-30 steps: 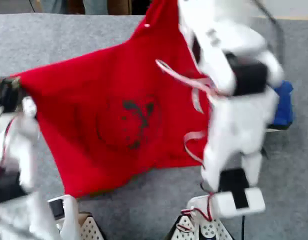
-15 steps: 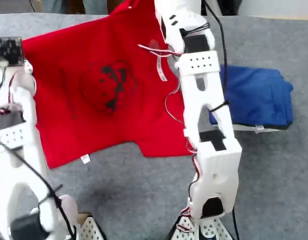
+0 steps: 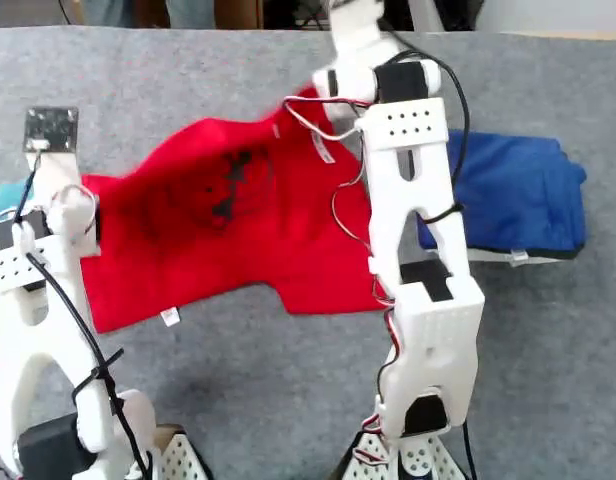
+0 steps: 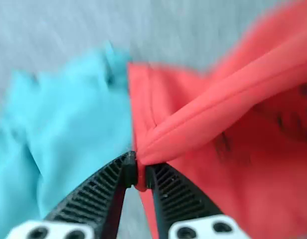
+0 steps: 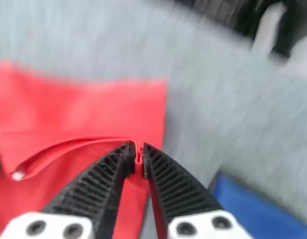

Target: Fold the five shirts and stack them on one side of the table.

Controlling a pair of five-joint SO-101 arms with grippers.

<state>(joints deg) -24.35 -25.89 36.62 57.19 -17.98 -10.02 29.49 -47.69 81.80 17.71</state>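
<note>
Update: red shirt (image 3: 218, 230) goes from spread wide to slack on the counter (image 3: 548, 340), far edge pulled in. The left fingers (image 4: 101, 191) clamp its corner beside the cyan shirt (image 4: 59, 129). The right fingers (image 5: 103, 174) clamp its far edge. Likely the first fold starting; blue shirt (image 3: 508, 190) looks already folded.

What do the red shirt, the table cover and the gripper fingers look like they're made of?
Red shirt: soft matte knit, likely cotton jersey; it drapes and folds limply.
Table cover: grey felt or low-pile carpet, going by its fuzzy, heathered surface.
Gripper fingers: black hard plastic, possibly printed; matte, with fine ridges.
</note>
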